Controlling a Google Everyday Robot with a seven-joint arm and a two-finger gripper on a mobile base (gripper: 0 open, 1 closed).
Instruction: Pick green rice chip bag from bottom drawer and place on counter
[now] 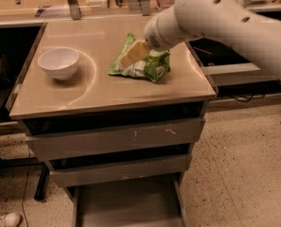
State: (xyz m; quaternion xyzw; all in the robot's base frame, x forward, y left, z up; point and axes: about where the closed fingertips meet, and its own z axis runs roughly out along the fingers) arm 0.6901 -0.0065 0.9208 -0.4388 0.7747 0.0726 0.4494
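The green rice chip bag lies on the counter, right of centre, crinkled, with white patches showing. My gripper reaches in from the upper right on the white arm and sits over the bag's upper left part, touching it or just above it. Below, the bottom drawer is pulled out, and the part of its tray I can see holds nothing.
A white bowl stands on the left of the counter. Two grey drawer fronts above the bottom drawer are shut. Tables and clutter line the back. A dark gap and a cable lie to the right, and a shoe is on the floor at lower left.
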